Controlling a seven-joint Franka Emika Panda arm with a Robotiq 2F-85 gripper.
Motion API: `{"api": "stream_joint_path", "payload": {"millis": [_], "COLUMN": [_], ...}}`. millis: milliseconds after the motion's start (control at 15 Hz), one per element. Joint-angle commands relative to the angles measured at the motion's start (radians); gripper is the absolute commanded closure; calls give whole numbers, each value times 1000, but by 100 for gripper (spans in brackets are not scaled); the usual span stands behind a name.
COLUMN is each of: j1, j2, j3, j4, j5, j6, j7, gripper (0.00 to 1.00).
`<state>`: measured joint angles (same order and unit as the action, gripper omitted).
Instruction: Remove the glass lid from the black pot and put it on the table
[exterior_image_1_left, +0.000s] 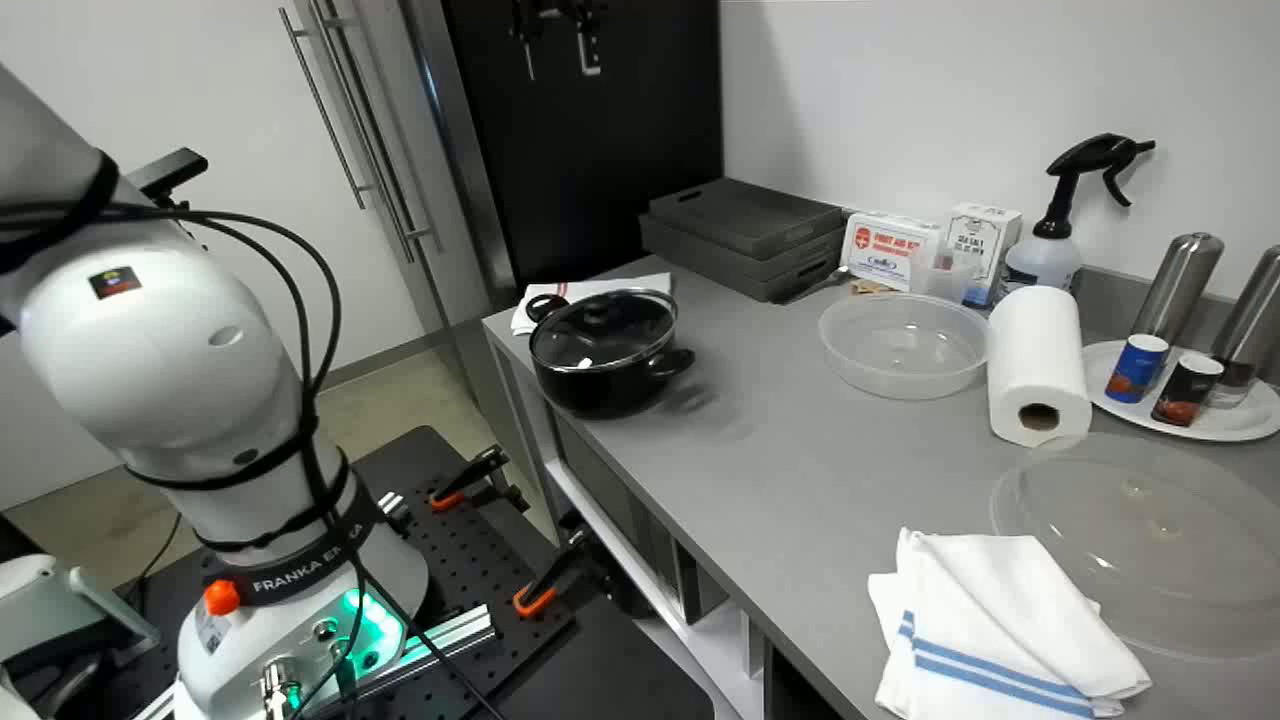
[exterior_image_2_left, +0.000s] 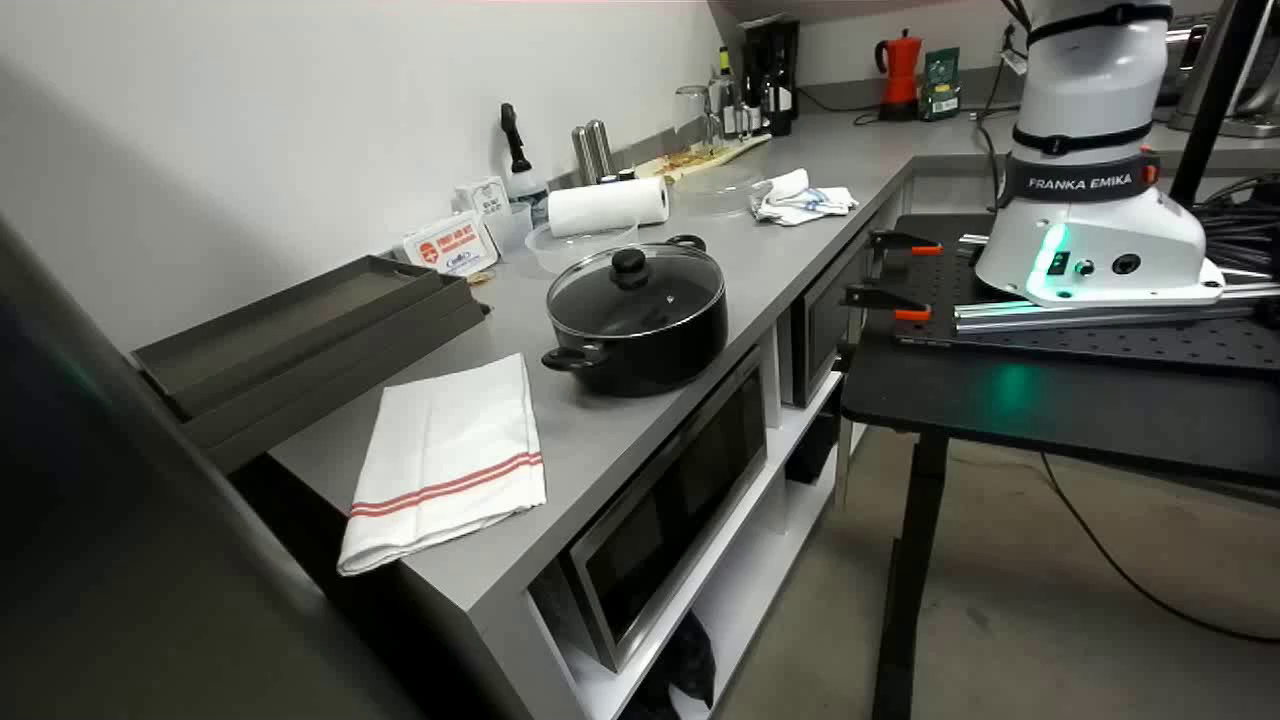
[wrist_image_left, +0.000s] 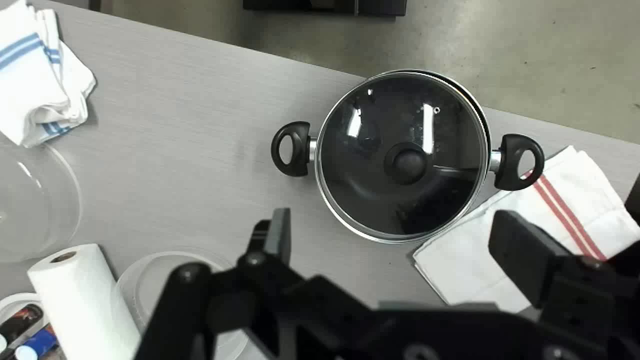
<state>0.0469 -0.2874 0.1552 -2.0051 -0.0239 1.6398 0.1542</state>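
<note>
The glass lid (exterior_image_1_left: 605, 335) lies on top of the black pot (exterior_image_1_left: 600, 390); it also shows in an exterior view (exterior_image_2_left: 655, 300). Its dark centre knob points up. The pot (exterior_image_2_left: 655, 365) stands on the grey table (exterior_image_1_left: 790, 440) near the front edge, with a handle on either side. In the wrist view the lid (wrist_image_left: 370, 195) is seen from above, its knob near the middle. My gripper (wrist_image_left: 393, 220) is open and empty, with its fingers spread wide. In an exterior view the gripper (exterior_image_1_left: 560, 70) hangs high above the table, well clear of the lid.
A red-striped towel (exterior_image_2_left: 450, 440) lies beside the pot. Dark trays (exterior_image_1_left: 750, 235) are stacked behind. A clear bowl (exterior_image_1_left: 900, 345), paper-towel roll (exterior_image_1_left: 1038, 360), larger clear dish (exterior_image_1_left: 1150, 540) and blue-striped towel (exterior_image_1_left: 1000, 620) lie farther along the table. A spray bottle (exterior_image_1_left: 1045, 260) stands at the wall.
</note>
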Motion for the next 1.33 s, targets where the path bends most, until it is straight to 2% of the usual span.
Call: {"api": "stream_joint_path", "payload": {"millis": [0,667,933,1267], "j1": [13,12,10,14], "j2": [2,9,82,215], "j3": [-11,-12,-16,-32], "j4": [4,7,25,30], "j5": [-3,-5,-26,-21], "j6": [-2,3,24,118], "j7": [3,2,-12,-75], "gripper": [0,0,0,0]}}
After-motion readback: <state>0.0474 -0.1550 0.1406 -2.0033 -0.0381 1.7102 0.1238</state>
